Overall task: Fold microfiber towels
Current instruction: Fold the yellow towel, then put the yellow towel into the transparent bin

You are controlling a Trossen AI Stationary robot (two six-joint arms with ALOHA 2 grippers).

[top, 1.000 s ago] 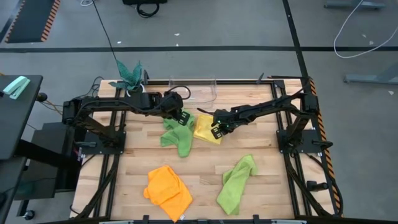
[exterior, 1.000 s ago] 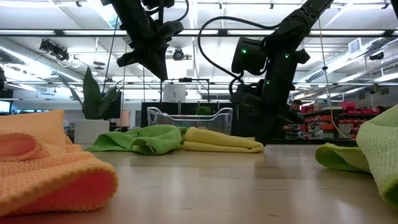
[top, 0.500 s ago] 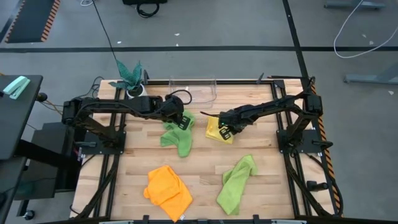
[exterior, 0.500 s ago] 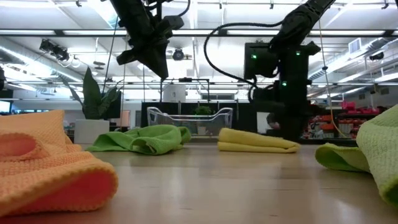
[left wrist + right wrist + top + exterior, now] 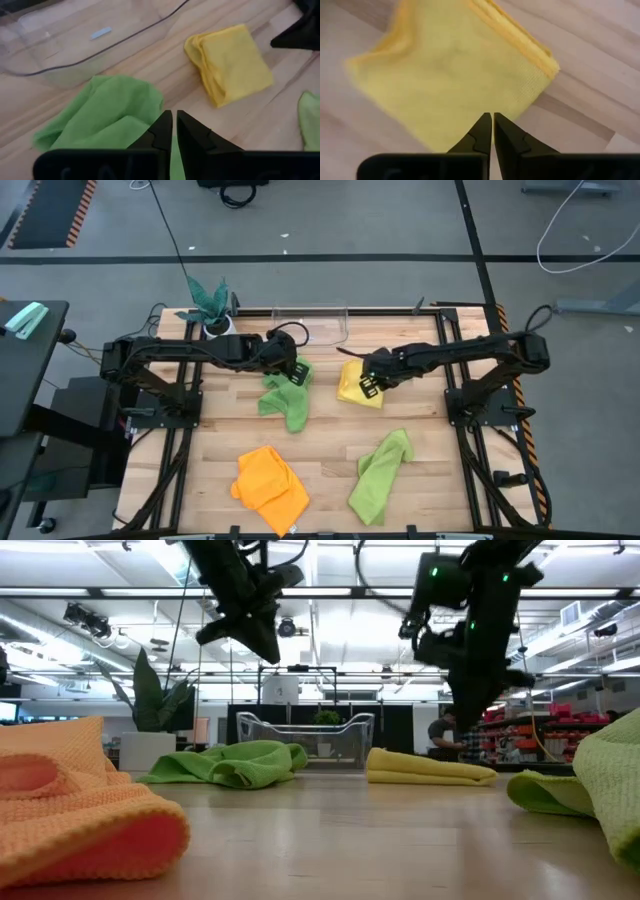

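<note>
A folded yellow towel [image 5: 352, 380] lies flat on the wood table, also seen in the low view [image 5: 430, 768] and the right wrist view [image 5: 450, 70]. My right gripper [image 5: 372, 385] hangs shut just above the towel's right part, clear of it in the low view [image 5: 478, 718]. A crumpled lime green towel [image 5: 285, 400] lies left of the yellow one. My left gripper [image 5: 297, 373] hovers shut over that green towel's far end [image 5: 115, 115], well above the table [image 5: 268, 655]. An orange towel [image 5: 270, 485] and a second green towel [image 5: 380, 470] lie near the front edge.
A clear plastic bin [image 5: 310, 323] stands at the table's far edge, behind the two grippers. A teal plant in a white pot [image 5: 208, 302] stands at the far left corner. Bare wood shows between the far towels and the two towels by the front edge.
My right gripper has slid the folded yellow towel along the table toward the right edge, away from the green towel. It has then risen off the towel, which stays flat and folded. My left gripper has kept its place above the green towel.
</note>
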